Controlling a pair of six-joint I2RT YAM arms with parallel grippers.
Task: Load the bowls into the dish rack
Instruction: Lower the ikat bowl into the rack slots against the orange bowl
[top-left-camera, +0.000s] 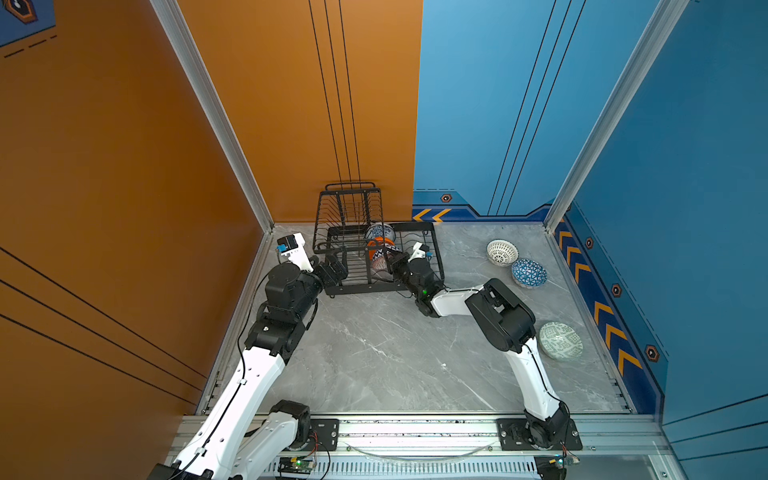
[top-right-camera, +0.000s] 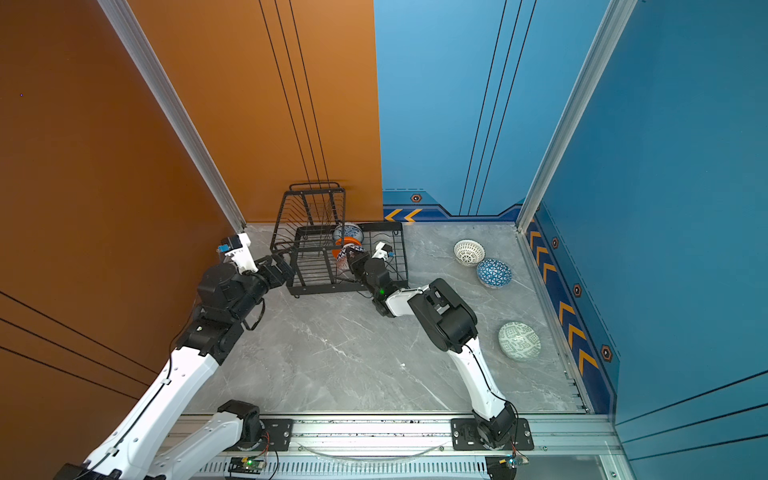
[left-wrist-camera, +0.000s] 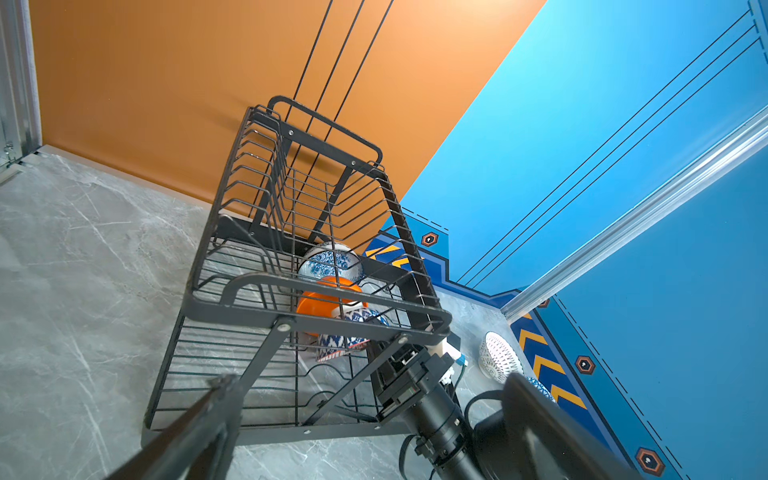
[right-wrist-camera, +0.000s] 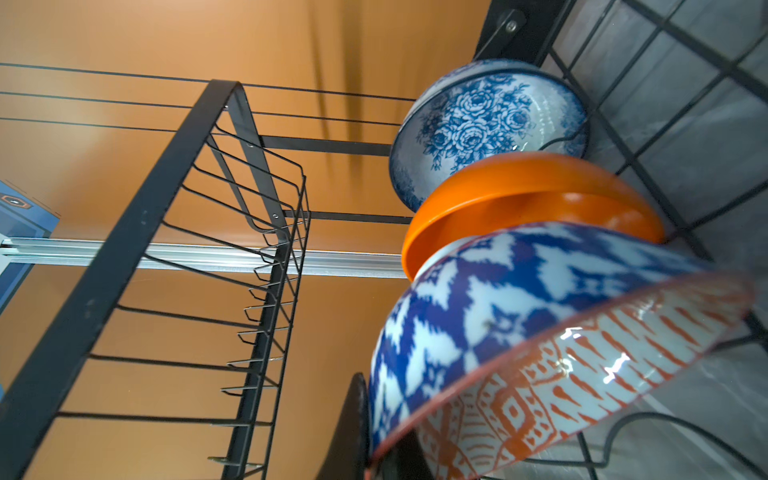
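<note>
Dish rack (top-left-camera: 374, 289), black wire, one: stands at the back of the grey table (top-left-camera: 374, 357) against the orange wall. The raised basket tier is on its left part and the flat lower tray runs off to the right.

Left claw (top-left-camera: 334, 270): at the left end of the lower tray, jaws spread wide, nothing gripped. Whether it touches the wire cannot be told.

Floral bowl (top-left-camera: 380, 230), blue and white: on edge in the lower tray, rearmost in a row of three, nearest the wall.

Orange bowl (left-wrist-camera: 324, 301), plain and glossy: on edge in the same tray, just in front of the floral bowl.

Zigzag bowl (right-wrist-camera: 519, 332), blue zigzags outside, orange marks inside: tilted on edge at the front of the row, close against the orange bowl. Whether it rests on the wire cannot be told.

Right claw (top-left-camera: 391, 262): extends in over the tray from the front right, pinched narrow on the zigzag bowl's rim.

Lattice bowl (top-left-camera: 502, 252), white: upright on the table, right of the rack and well apart from it.

Triangle bowl (top-left-camera: 528, 273), blue: on the table just beside the lattice bowl, on its near right.

Green bowl (top-left-camera: 560, 340), pale and patterned: on the table nearer the front, close to the right wall and beside the right arm's elbow, well apart from the other two loose bowls.
</note>
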